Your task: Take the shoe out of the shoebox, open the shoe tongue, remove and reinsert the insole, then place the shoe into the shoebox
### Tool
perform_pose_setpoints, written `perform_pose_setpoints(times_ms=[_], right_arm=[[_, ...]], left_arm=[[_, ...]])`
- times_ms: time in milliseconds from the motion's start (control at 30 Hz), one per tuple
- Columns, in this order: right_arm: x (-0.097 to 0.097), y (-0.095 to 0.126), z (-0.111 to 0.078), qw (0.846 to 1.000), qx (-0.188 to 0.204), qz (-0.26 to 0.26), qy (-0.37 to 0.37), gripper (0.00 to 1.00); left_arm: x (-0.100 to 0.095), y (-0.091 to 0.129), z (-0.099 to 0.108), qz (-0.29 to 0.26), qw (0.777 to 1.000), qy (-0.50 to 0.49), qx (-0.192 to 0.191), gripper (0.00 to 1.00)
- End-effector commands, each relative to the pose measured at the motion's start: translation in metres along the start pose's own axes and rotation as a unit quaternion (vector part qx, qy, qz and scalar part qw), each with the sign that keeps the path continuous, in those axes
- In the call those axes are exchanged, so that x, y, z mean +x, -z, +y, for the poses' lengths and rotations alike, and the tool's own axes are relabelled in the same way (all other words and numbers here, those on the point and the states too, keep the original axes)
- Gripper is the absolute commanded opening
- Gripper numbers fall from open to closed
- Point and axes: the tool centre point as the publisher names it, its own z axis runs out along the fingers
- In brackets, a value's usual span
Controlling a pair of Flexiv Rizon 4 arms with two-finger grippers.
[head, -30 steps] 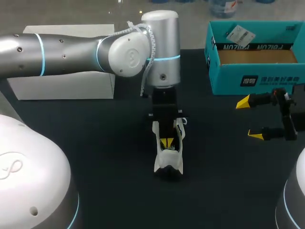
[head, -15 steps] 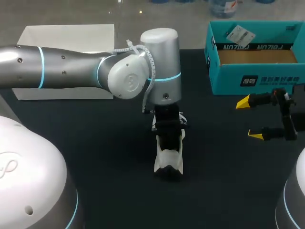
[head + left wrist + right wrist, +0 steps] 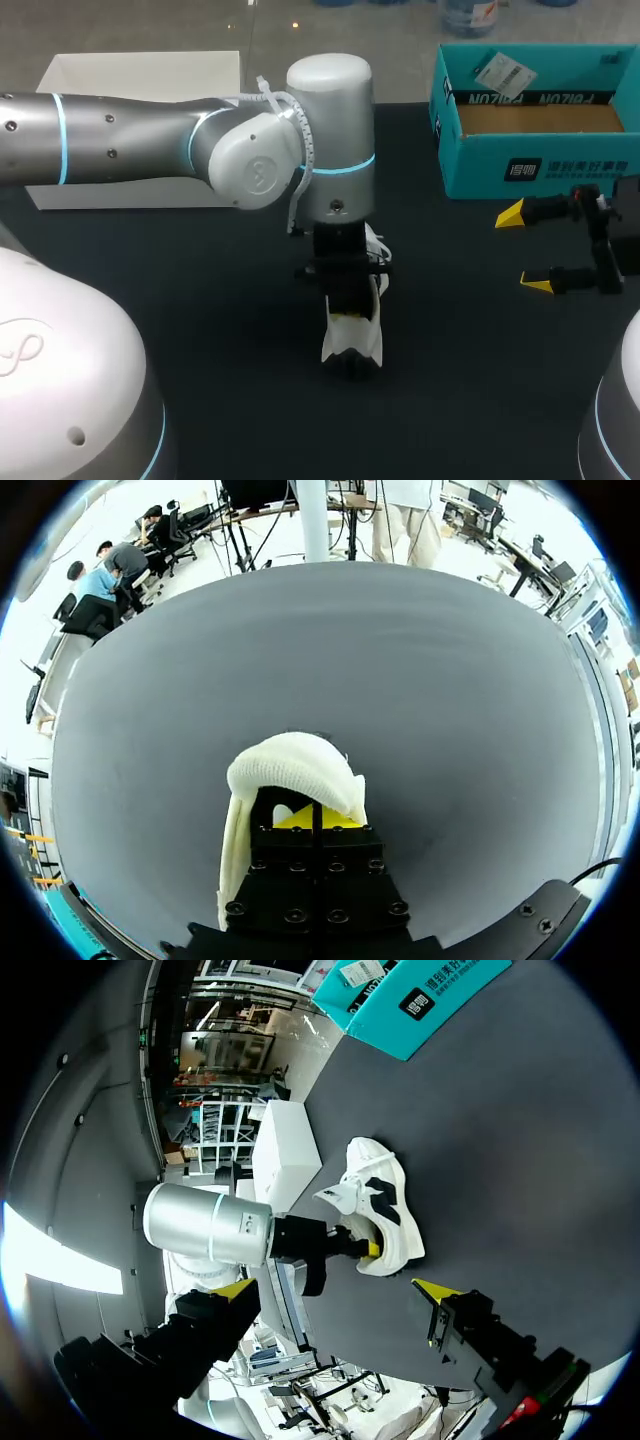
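A white shoe with black patches [image 3: 352, 342] lies on the black table in the middle, its toe toward the back edge. My left gripper [image 3: 313, 818] comes down into the shoe's opening, its yellow tips pressed together under the white knit upper [image 3: 295, 765]. I cannot see whether anything is pinched between them. In the right wrist view the shoe [image 3: 385, 1210] lies ahead, with the left gripper [image 3: 370, 1250] in its heel end. My right gripper [image 3: 528, 248] stands open and empty at the table's right side, well apart from the shoe.
The open teal shoebox [image 3: 540, 170] stands at the back right, just behind the right gripper, with a paper tag inside. A white box [image 3: 140, 185] stands at the back left, behind my left arm.
My left wrist has come forward and lower over the shoe, hiding most of the yellow tips that showed in its opening a second ago. The right arm has not moved.
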Motion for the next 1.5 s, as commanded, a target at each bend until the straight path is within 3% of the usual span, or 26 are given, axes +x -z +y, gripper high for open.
perform_pose_setpoints(times_ms=[33, 433, 800, 1133, 1300, 1367, 1500], right_arm=[[-0.002, 0.005, -0.009, 1.0, -0.007, 0.0, -0.001, 1.0], [-0.002, 0.005, -0.009, 1.0, -0.007, 0.0, -0.001, 1.0], [-0.002, 0.005, -0.009, 1.0, -0.007, 0.0, -0.001, 1.0], [-0.002, 0.005, -0.009, 1.0, -0.007, 0.0, -0.001, 1.0], [-0.002, 0.005, -0.009, 1.0, -0.007, 0.0, -0.001, 1.0], [-0.002, 0.005, -0.009, 1.0, -0.007, 0.0, -0.001, 1.0], [-0.002, 0.005, -0.009, 1.0, -0.007, 0.0, -0.001, 1.0]], left_arm=[[-0.009, -0.014, 0.004, 0.007, 1.0, -0.002, 0.011, 0.0], [-0.011, -0.048, 0.007, -0.001, 1.0, -0.013, 0.014, 0.0], [-0.01, -0.002, 0.015, -0.024, 0.999, -0.011, -0.047, 0.0], [-0.011, -0.02, 0.037, -0.014, 0.997, -0.012, -0.076, 0.0], [-0.009, -0.029, 0.037, 0.005, 0.997, -0.013, -0.082, 0.0], [-0.007, -0.027, 0.036, 0.009, 0.996, -0.016, -0.085, 0.0], [-0.007, -0.002, 0.036, -0.002, 0.992, -0.012, -0.125, 0.0]])
